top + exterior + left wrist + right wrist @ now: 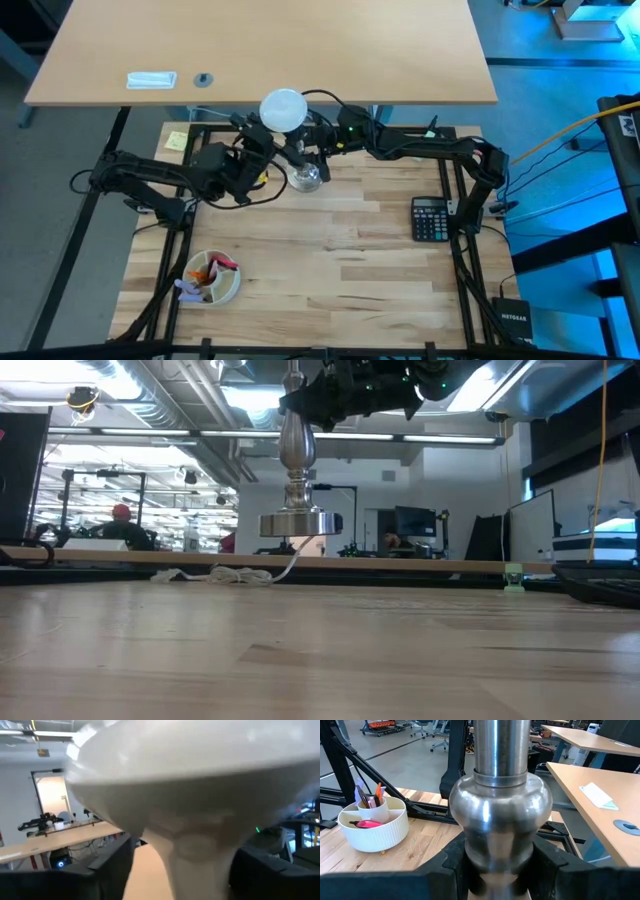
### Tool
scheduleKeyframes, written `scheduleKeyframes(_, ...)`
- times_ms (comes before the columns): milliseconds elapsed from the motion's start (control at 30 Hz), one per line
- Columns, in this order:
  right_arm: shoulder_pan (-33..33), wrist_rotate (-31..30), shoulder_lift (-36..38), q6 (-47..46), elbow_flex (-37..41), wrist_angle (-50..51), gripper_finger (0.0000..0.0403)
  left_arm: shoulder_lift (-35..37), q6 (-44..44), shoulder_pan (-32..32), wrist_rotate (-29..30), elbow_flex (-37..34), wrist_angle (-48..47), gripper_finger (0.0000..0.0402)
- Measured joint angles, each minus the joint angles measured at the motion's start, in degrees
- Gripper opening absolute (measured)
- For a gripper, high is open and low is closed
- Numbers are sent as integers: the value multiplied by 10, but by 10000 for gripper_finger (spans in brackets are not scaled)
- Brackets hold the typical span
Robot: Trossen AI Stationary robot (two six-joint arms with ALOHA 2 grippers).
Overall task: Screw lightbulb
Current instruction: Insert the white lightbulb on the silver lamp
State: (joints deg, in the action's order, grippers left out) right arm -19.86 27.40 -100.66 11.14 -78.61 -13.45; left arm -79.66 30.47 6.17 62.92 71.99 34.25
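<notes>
The white lightbulb [283, 108] stands head up above the silver stand [297, 450]. Its neck [200, 855] tapers downward, and where it meets the stand is hidden. My left gripper [192, 870] reaches in from the table's left and is open, with one finger on each side of the bulb's neck. My right gripper [497, 880] comes from the right and is shut on the stand's stem. The stand's foot [297, 522] hangs clear above the table. My left gripper's fingers [117, 865] flank the bulb's neck. A gap shows beside one finger, and I cannot tell whether the other touches. My right gripper pinches a narrow part of the stem [495, 862] just below a round bulge, between its two fingers. It comes in about level, with the fingers across the stem. The stand is upright and lifted clear.
A calculator [432, 218] lies at the table's right. A white bowl with pens [212, 277] sits at the near left. A white cord [225, 573] lies along the far edge. A tan desk [260, 50] stands beyond the table.
</notes>
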Motion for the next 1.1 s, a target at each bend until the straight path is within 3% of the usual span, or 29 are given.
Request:
scheduleKeyframes(233,0,-3,0,4,0,-4,139,-1,-15,2,-25,0,-14,136)
scheduleKeyframes(500,4,46,6,1,0,5,139,5,-57,5,-83,0,-65,136)
scheduleKeyframes(833,47,219,7,-25,-27,18,139,62,-219,-17,-365,3,-216,136)
scheduleKeyframes(1100,95,281,6,-41,-47,48,139,65,-256,-43,-615,3,-234,136)
